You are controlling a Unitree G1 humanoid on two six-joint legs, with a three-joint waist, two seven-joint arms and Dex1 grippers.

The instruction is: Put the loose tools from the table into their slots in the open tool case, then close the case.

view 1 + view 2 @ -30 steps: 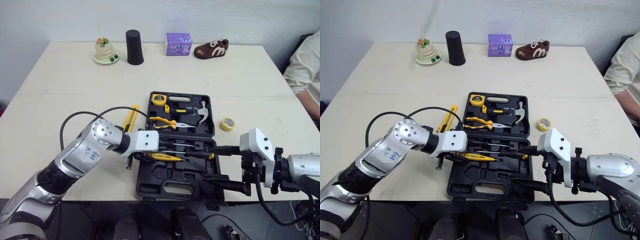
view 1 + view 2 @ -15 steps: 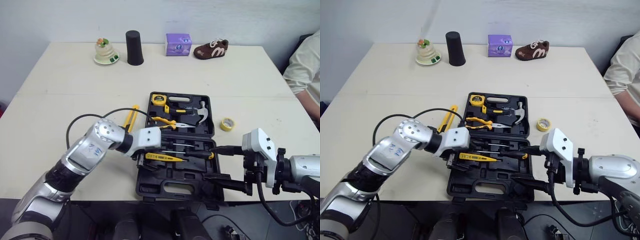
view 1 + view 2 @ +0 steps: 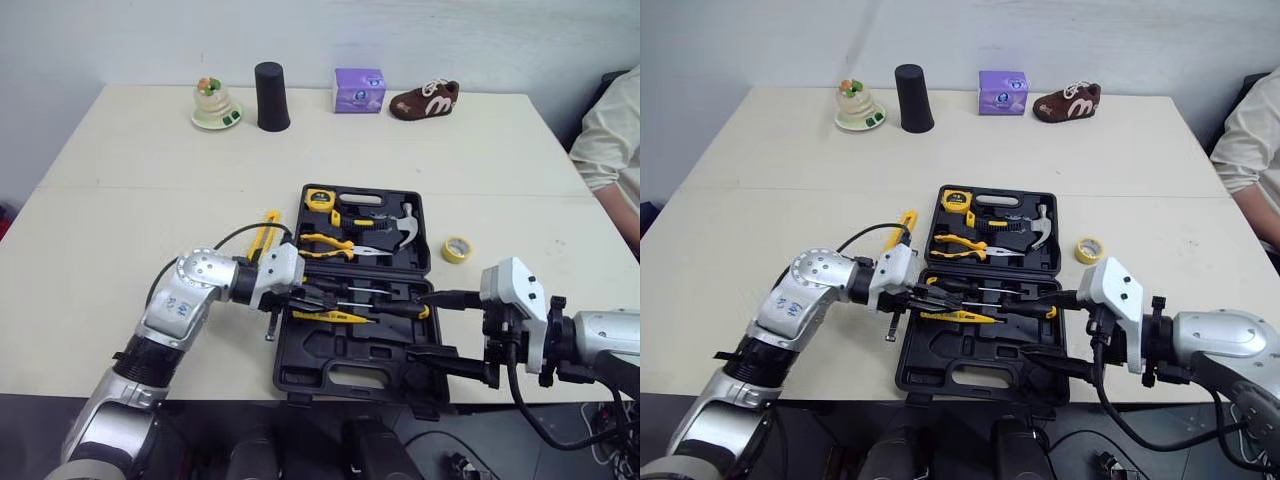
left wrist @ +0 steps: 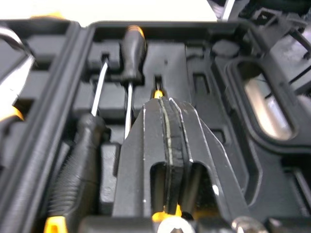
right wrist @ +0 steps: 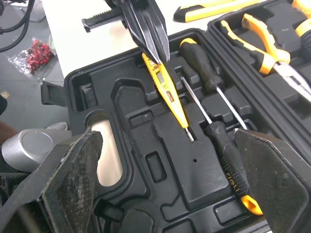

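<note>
Black tool case (image 3: pixel 292 385): open flat, its near lip just beside the near table edge, so I have no room to drag it toward me.
Right gripper (image 3: pixel 415 325): spread wide and empty over the case's near right corner, as it was a second ago.
Left gripper (image 3: pixel 316 298): fingers pressed together with nothing between them that I can see, tip at the tester's handle end; the arm has drawn back toward the case's left rim.
Tester screwdriver (image 5: pixel 167 94): yellow, lying in the near half beside two black screwdrivers (image 3: pixel 395 310), unmoved; I judge it not settled yet, so that tool is not done.
Utility knife (image 3: pixel 262 232): loose on the table just beside the left rim; likely next.
Tape roll (image 3: pixel 456 249): loose, just right of the far half, bare table around it.
Open room: wide bare table (image 3: pixel 120 200) to the left and beyond; black cup (image 3: pixel 268 95), purple box (image 3: pixel 358 89) and brown shoe (image 3: pixel 424 98) sit well apart along the far edge; a person's sleeve (image 3: pixel 610 140) at the right edge limits right-arm swings.
</note>
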